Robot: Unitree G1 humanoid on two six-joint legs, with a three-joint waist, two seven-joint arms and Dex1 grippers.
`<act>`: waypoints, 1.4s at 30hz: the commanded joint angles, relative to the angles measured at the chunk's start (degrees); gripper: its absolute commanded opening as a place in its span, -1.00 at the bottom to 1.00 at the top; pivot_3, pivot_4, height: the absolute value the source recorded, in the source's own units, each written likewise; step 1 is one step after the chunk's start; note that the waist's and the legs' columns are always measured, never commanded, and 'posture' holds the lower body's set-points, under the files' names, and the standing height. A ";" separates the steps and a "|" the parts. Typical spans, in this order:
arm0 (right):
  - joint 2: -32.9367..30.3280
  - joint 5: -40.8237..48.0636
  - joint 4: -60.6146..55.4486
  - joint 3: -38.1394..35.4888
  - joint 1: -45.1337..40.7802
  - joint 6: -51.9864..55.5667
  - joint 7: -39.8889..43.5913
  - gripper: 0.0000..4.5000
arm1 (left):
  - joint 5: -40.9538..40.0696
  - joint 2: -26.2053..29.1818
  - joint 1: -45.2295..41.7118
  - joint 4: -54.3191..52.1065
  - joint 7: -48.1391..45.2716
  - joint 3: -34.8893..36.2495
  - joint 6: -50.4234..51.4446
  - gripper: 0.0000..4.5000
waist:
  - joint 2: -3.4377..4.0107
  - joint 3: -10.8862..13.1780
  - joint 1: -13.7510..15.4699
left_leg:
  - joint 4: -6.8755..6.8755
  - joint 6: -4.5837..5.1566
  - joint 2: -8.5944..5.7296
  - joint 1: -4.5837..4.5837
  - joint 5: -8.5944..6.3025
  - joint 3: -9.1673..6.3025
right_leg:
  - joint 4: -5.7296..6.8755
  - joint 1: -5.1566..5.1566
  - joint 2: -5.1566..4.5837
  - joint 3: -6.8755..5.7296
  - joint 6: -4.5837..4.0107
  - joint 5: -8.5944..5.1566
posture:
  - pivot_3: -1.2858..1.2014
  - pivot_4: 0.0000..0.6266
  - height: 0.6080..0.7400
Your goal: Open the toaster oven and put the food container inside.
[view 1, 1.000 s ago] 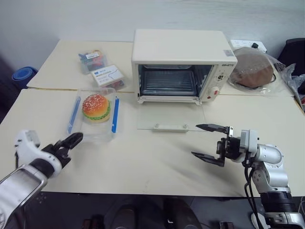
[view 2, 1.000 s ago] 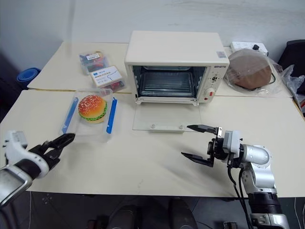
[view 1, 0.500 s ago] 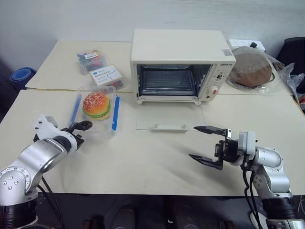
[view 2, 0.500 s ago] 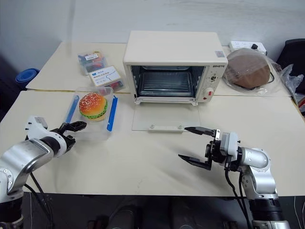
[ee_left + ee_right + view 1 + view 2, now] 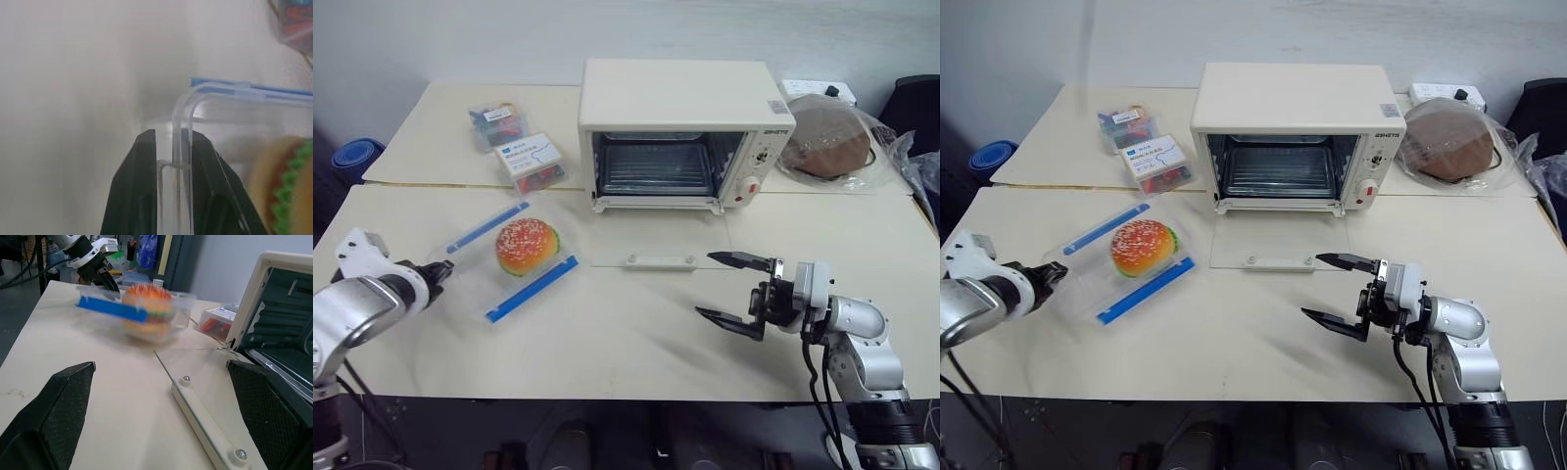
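The cream-white toaster oven (image 5: pixel 680 127) stands at the table's middle back, its glass door (image 5: pixel 658 240) dropped flat onto the table and its rack bare. Left of the door, the clear food container (image 5: pixel 475 266) sits slantwise with its blue clips (image 5: pixel 530 289) and toy hamburger (image 5: pixel 527 245). At the container's left corner my left gripper (image 5: pixel 437 273) is shut, and the left wrist view has its black fingers (image 5: pixel 146 161) pinching the clear rim (image 5: pixel 182 115). My right gripper (image 5: pixel 705 285) hovers open in front of the door's right end, pointing left, with nothing between its fingers.
Two small clear boxes (image 5: pixel 497 122) (image 5: pixel 530 162) with colourful bits sit behind the container. A plastic bag holding a brown lump (image 5: pixel 827 137) and a power strip (image 5: pixel 818 90) are right of the oven. A blue object (image 5: pixel 354 157) lies off the table's left edge.
My left gripper reached the container's corner, shut on its rim and moved left. The container swung slantwise and its far end slid toward the oven door. The right arm stayed put.
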 commanded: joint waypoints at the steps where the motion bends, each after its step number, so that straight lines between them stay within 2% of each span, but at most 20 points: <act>1: 0.36 0.28 -2.05 0.39 -0.22 0.07 -0.48 1.00 | 3.34 10.33 -2.86 4.35 -10.45 1.96 5.39 -0.83 | -0.02 0.01 -0.01 | 0.00 0.00 0.00 0.00 0.00 0.01 | -0.01 0.00 -0.01 0.00 -0.01 0.00 | 0.03 -0.52 1.00; 4: 0.14 0.02 -2.16 0.19 0.16 0.28 -1.10 1.00 | 5.99 18.14 -7.06 8.88 -20.86 -0.58 10.77 -0.83 | -0.02 0.02 0.00 | -0.07 0.01 -0.08 0.00 0.00 0.04 | -0.03 -0.02 -0.01 -0.01 -0.02 -0.01 | 0.03 -0.52 1.00; 6: -0.10 -0.46 -1.76 -0.39 0.72 -0.11 -1.73 1.00 | 6.02 20.95 -11.41 10.60 -26.91 -3.77 14.05 -0.83 | -0.02 0.02 0.18 | -0.09 0.02 -0.13 -0.04 0.00 0.02 | -0.07 -0.03 -0.03 -0.04 -0.02 -0.02 | 0.03 -0.52 1.00; 10: -1.28 -1.90 0.77 -1.95 2.48 -3.08 -1.10 1.00 | 7.59 20.89 -22.28 12.35 -29.69 -13.16 17.57 -0.83 | -0.02 0.03 0.46 | -0.10 0.10 -0.24 -0.06 0.00 0.00 | -0.11 -0.02 -0.17 -0.03 0.01 -0.03 | 0.03 -0.52 1.00; 13: -2.26 -4.26 2.74 -3.51 4.89 -8.27 -0.52 1.00 | 8.21 15.58 -33.78 12.98 -28.65 -20.81 19.03 -0.83 | -0.03 0.03 0.95 | -0.09 0.11 -0.26 -0.07 0.01 -0.02 | -0.09 -0.03 -0.20 -0.01 0.05 -0.01 | 0.03 -0.52 1.00; 16: -2.39 -4.13 2.14 -5.63 7.37 -9.68 -2.55 1.00 | 10.93 10.16 -41.49 15.18 -28.16 -24.95 20.22 -0.83 | -0.05 0.04 1.33 | -0.06 0.10 -0.26 -0.09 0.02 -0.02 | -0.05 -0.05 -0.18 -0.01 0.09 0.01 | 0.03 -0.52 1.00; 21: -3.43 -3.08 -2.60 -9.76 15.00 -9.47 -5.36 1.00 | 20.57 -2.41 -51.54 22.27 -28.69 -29.63 21.59 -0.83 | -0.05 0.04 1.45 | -0.04 0.07 -0.26 -0.11 0.04 -0.01 | -0.04 -0.06 -0.16 0.00 0.12 0.01 | 0.03 -0.52 1.00; 27: -1.93 -2.93 -9.79 -12.97 23.25 -8.86 -10.86 1.00 | 37.96 -17.68 -56.65 28.28 -33.70 -32.03 16.92 -0.83 | -0.06 0.05 1.53 | 0.01 0.03 -0.30 -0.08 0.08 0.06 | 0.02 -0.07 -0.12 0.06 0.18 0.02 | 0.03 -0.52 1.00; 35: -0.75 -3.01 -13.16 -12.66 26.88 -8.65 -15.05 1.00 | 52.55 -27.36 -61.23 33.65 -41.52 -29.74 17.71 -0.83 | -0.14 0.09 1.47 | 0.00 -0.04 -0.31 -0.08 0.13 0.11 | 0.08 -0.12 -0.07 0.12 0.22 0.03 | 0.03 -0.52 1.00; 38: -0.14 -3.06 -13.65 -11.90 27.39 -8.69 -15.70 1.00 | 56.62 -29.28 -62.16 34.51 -43.72 -28.19 18.21 -0.44 | -0.14 0.10 1.42 | 0.00 -0.01 -0.35 -0.08 0.15 0.12 | 0.08 -0.11 -0.11 0.12 0.25 0.03 | 0.03 -0.52 1.00; 42: 0.24 -1.96 -13.45 -10.68 26.88 -8.22 -15.16 1.00 | 56.59 -31.84 -62.54 33.49 -44.76 -20.54 17.08 0.08 | -0.14 0.10 1.32 | 0.01 -0.01 -0.33 -0.07 0.15 0.13 | 0.13 -0.12 -0.10 0.12 0.25 0.03 | 0.03 -0.52 1.00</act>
